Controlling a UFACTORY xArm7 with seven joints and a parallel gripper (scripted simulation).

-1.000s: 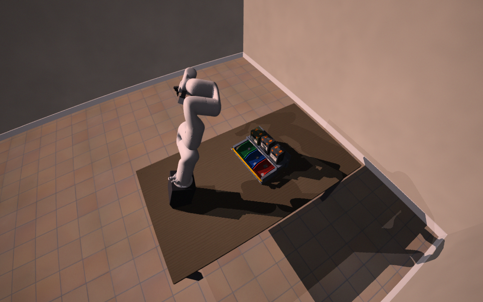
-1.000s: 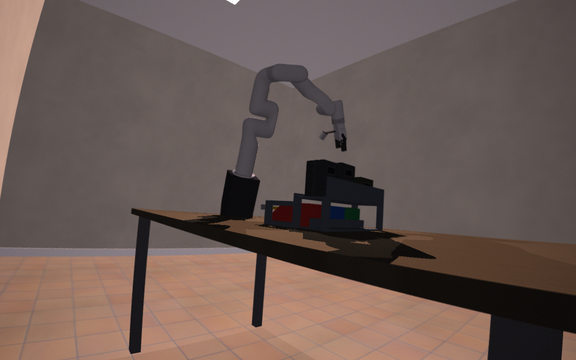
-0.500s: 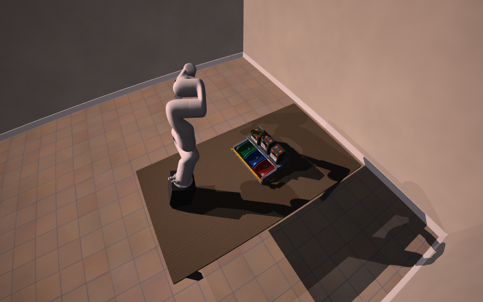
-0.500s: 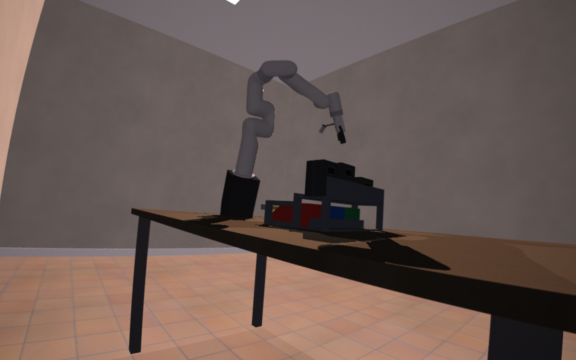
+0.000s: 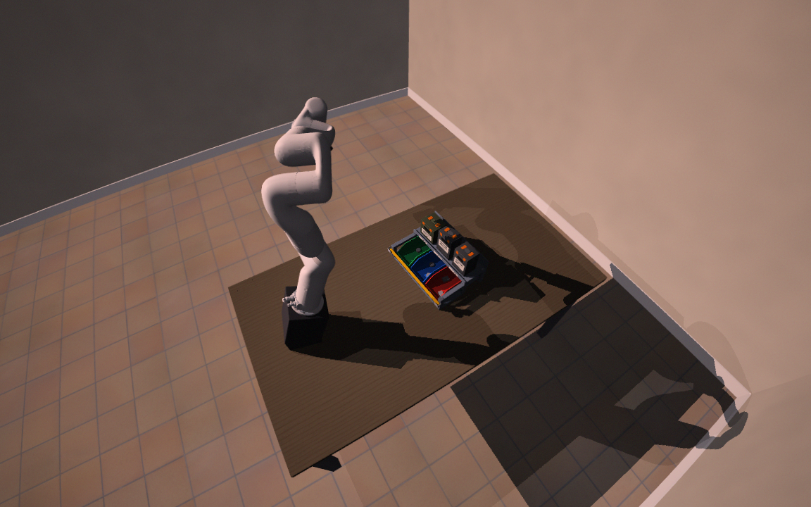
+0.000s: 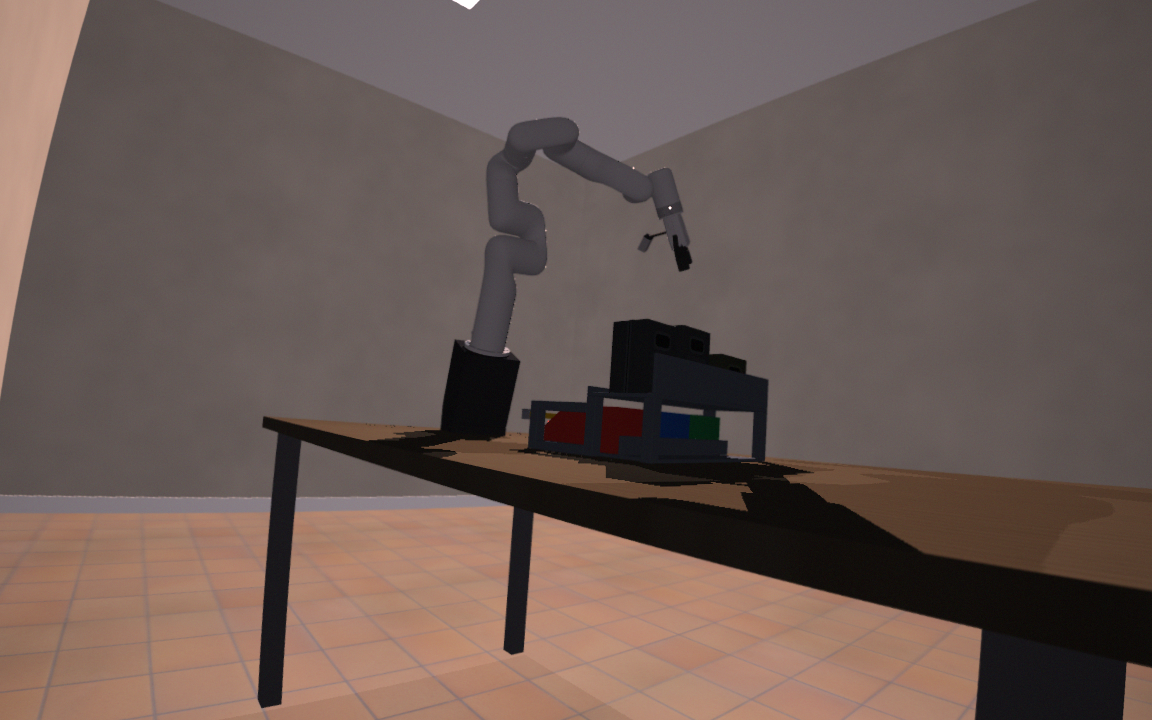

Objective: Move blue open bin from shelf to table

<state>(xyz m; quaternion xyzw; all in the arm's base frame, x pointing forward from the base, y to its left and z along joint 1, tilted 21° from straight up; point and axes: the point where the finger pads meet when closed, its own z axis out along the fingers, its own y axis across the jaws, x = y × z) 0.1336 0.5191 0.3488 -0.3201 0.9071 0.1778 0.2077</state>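
The blue open bin [image 5: 424, 268] stands in the middle of the low shelf [image 5: 436, 261], between a green bin [image 5: 411, 252] and a red bin [image 5: 444, 283]. In the exterior view only its back [image 6: 672, 426] shows through the shelf frame. My gripper [image 6: 680, 257] hangs high above the shelf, pointing down, open and empty. In the top view the arm [image 5: 298, 189] hides the gripper.
Three dark boxes with orange marks [image 5: 449, 239] stand on the shelf's upper level. The arm's black base [image 5: 304, 324] stands at the table's near-left side. A wall runs close behind the table.
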